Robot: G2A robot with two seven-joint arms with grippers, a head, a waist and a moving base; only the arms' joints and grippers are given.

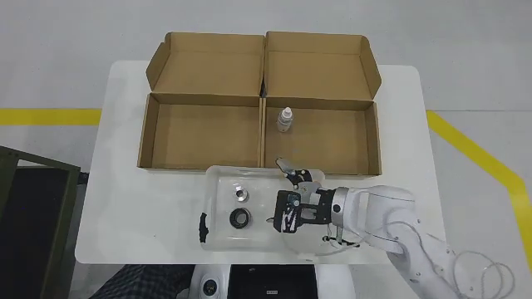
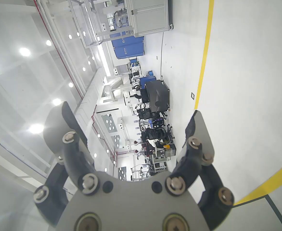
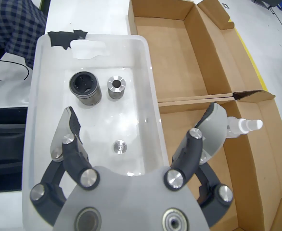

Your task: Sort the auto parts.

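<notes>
A clear plastic bin (image 1: 208, 208) stands at the table's front edge. In it stand a black ring bearing (image 3: 85, 90) (image 1: 241, 217), a silver bushing (image 3: 116, 86) (image 1: 239, 192) beside it, and a small silver cap (image 3: 120, 146) lying apart from them. My right gripper (image 3: 142, 110) (image 1: 285, 193) hangs open above the bin's right half, with nothing between its fingers and the cap just below it. A white spray bottle (image 1: 284, 120) (image 3: 244, 126) stands in the right cardboard box (image 1: 324, 141). My left gripper (image 2: 130, 110) is open and empty, pointing out into the room.
The left cardboard box (image 1: 204, 137) has nothing in it; both boxes sit side by side behind the bin with lids folded back. Black tape (image 3: 64, 38) marks the bin's left rim. A dark green frame (image 1: 33, 216) stands left of the table.
</notes>
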